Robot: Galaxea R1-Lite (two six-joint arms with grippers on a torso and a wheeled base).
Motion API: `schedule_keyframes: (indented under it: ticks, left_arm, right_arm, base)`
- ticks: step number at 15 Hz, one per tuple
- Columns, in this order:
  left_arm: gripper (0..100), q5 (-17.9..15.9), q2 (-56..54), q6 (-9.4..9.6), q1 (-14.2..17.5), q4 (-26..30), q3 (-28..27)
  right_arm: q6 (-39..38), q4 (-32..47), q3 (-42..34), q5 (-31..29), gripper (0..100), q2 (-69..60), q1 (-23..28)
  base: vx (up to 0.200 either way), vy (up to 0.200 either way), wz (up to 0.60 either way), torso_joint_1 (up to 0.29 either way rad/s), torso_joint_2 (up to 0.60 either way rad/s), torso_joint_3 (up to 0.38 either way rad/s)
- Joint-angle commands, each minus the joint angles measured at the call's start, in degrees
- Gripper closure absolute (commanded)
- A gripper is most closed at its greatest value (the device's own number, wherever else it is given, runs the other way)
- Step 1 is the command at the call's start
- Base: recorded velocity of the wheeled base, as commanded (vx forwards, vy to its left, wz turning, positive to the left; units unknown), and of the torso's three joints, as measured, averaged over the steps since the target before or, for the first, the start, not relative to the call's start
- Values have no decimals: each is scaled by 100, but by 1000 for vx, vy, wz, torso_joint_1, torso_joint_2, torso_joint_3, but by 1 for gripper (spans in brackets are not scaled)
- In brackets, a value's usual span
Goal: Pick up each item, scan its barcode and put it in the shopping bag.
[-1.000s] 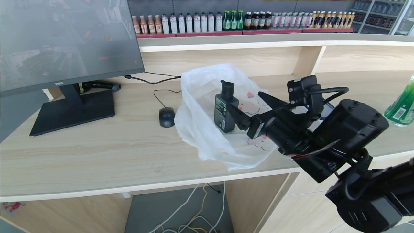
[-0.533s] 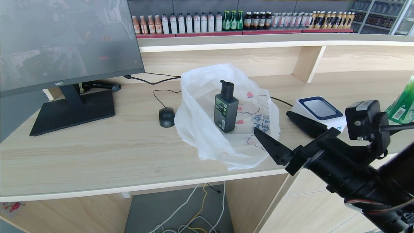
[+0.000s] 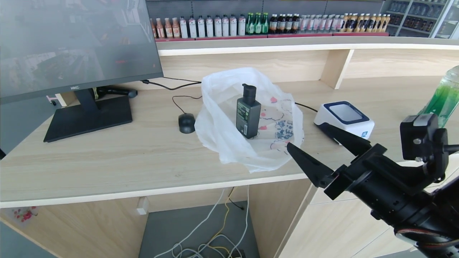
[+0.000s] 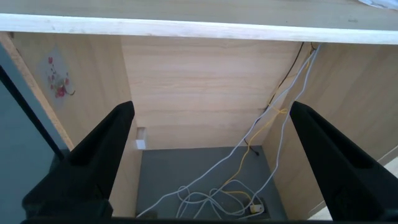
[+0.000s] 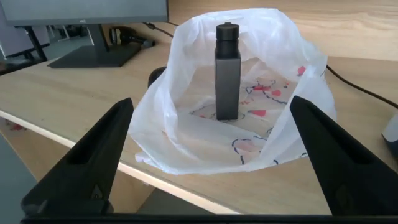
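A dark pump bottle (image 3: 248,116) stands upright inside the translucent white shopping bag (image 3: 222,139) at the middle of the wooden counter. My right gripper (image 3: 304,135) hangs open and holds nothing, just off the bag's right front corner near the counter's front edge. From the right wrist view the bottle (image 5: 227,74) and bag (image 5: 180,143) lie straight ahead, beyond the spread fingers of the right gripper (image 5: 211,102). A white scanner (image 3: 344,118) with a dark blue top sits to the right of the bag. A green bottle (image 3: 443,98) stands at the far right. My left gripper (image 4: 211,106) is open in front of the counter.
A monitor (image 3: 77,46) on a black stand occupies the counter's left, with a black mouse (image 3: 186,123) between it and the bag. A raised wooden ledge (image 3: 287,48) runs behind. Loose cables (image 4: 249,180) hang under the counter.
My right gripper drew back from the bottle, out of the bag, toward the right and the counter's front. The bottle stays standing in the bag. The head camera shifted slightly.
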State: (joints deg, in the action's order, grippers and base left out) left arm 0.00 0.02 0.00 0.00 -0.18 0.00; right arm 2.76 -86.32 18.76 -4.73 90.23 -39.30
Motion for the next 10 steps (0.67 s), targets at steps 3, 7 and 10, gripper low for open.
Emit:
schedule_keyframes:
  ticks: [3, 7, 10]
  left_arm:
    - [0, 0, -2, -9, 0, 1, 0]
    - [0, 0, -2, 9, 0, 1, 0]
    - [0, 0, -2, -9, 0, 1, 0]
  right_arm:
    - [-3, -51, -461, 86, 0, -15, 2]
    - [-21, -131, -426, 244, 0, -41, 2]
    - [-21, -131, -479, 244, 0, -138, 2]
  base:
    - [0, 0, 0, 0, 0, 0]
    - [0, -100, 0, 0, 0, 0]
    - [0, -200, 0, 4, 1, -1]
